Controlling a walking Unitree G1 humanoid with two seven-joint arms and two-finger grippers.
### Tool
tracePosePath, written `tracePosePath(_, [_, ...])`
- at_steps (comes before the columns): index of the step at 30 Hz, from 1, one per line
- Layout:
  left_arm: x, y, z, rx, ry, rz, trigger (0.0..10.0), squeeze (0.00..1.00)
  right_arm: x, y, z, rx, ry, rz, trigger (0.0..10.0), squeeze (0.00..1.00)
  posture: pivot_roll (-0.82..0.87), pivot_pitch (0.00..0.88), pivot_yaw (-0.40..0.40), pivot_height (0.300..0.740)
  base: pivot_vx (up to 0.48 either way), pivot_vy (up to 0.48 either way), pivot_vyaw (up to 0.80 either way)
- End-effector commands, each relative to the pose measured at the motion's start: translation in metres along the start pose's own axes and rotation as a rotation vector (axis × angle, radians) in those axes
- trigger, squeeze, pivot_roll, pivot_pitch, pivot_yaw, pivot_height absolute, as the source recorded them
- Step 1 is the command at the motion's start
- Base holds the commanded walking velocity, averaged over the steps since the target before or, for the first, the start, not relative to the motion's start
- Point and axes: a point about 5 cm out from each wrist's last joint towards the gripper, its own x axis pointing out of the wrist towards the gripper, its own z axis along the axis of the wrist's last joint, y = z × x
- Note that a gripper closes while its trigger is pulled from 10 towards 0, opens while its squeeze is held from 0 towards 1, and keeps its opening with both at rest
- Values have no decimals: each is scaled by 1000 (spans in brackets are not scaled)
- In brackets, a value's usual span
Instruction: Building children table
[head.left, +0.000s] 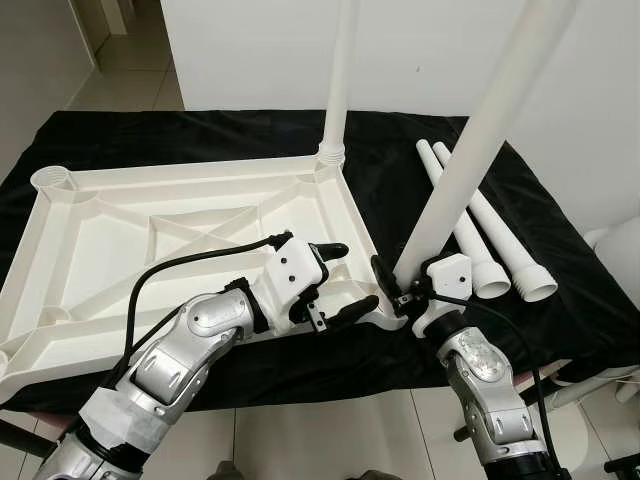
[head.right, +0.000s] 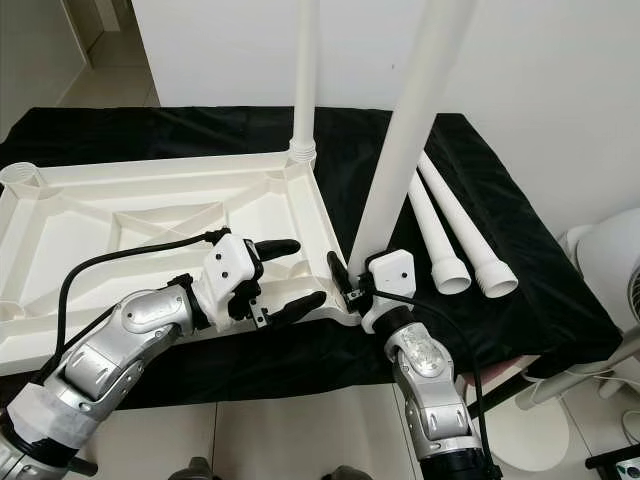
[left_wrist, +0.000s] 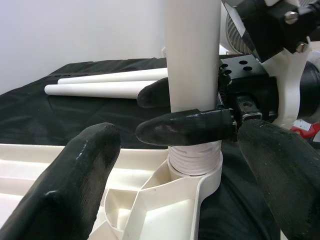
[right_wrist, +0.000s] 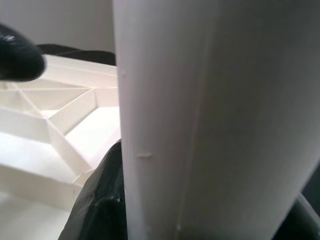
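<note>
**Second leg upright at the near corner**

We have the white tabletop (head.left: 190, 235) lying upside down on the black cloth (head.left: 560, 300), ribs facing up. One leg (head.left: 340, 80) stands upright in the far right corner socket. At the near right corner our right gripper (head.left: 392, 285) is clamped on a second leg (head.left: 470, 150), just above its threaded end, and that end sits in the corner socket (left_wrist: 195, 170), as the left wrist view shows clearly. The leg stands about straight up.

Our left gripper (head.left: 345, 280) hovers just beside it over the tabletop's near right edge, fingers (left_wrist: 75, 185) spread wide apart, holding nothing; one finger points toward the leg, the other lies along the rim.

Over on the right, two spare legs (head.left: 480, 225) lie side by side on the cloth, wide ends toward us. The far left corner socket (head.left: 52, 180) stands open.
</note>
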Motion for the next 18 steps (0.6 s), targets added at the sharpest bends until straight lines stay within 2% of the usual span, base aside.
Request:
tracePosePath(1, [1,-11,3,17,-10,-195,10000,0,-8,10,-24,13,124,54,10000,0,47,0,-30,740,0,0,0])
tracePosePath(7, [2,-11,4,19,-12,-196,10000,0,-9,15,-26,-12,132,101,10000,0,51,0,-33,740,0,0,0])
tracePosePath(13, [1,-10,5,23,-13,-190,10000,0,-14,15,-32,21,143,98,10000,0,53,0,-37,740,0,0,0])
tracePosePath(18, [0,-12,5,22,-16,-190,10000,0,-16,12,-38,84,146,57,10000,0,50,0,-37,740,0,0,0])
